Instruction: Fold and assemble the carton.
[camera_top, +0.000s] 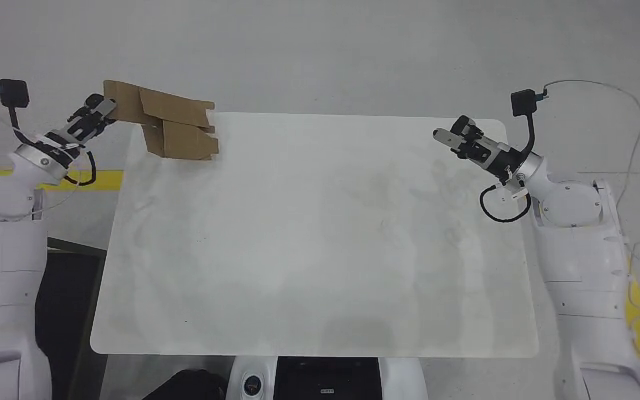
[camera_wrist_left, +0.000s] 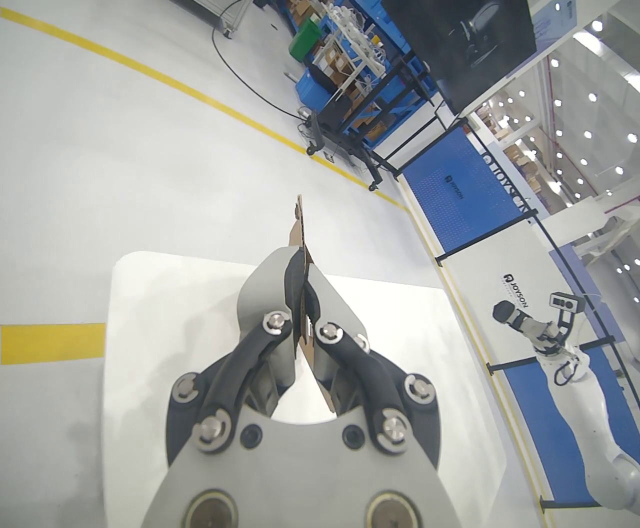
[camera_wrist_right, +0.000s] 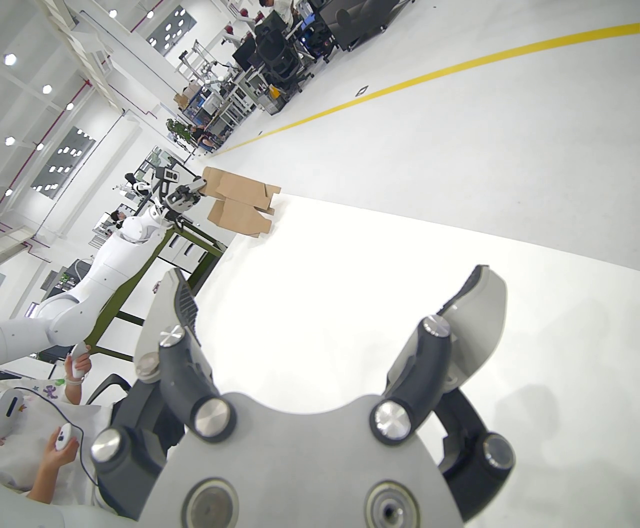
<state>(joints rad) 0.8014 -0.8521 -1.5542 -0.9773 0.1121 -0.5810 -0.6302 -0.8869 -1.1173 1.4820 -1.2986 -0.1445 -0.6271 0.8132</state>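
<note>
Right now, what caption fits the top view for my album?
Left gripper holds the carton at the table corner; right gripper hangs open opposite.

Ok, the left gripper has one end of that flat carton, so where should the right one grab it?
Probably the free flap edge of the carton, opposite the left gripper. It is flattened and thin, with that end over the table corner, so the open right gripper could pinch it coming across from the table's middle.
</note>
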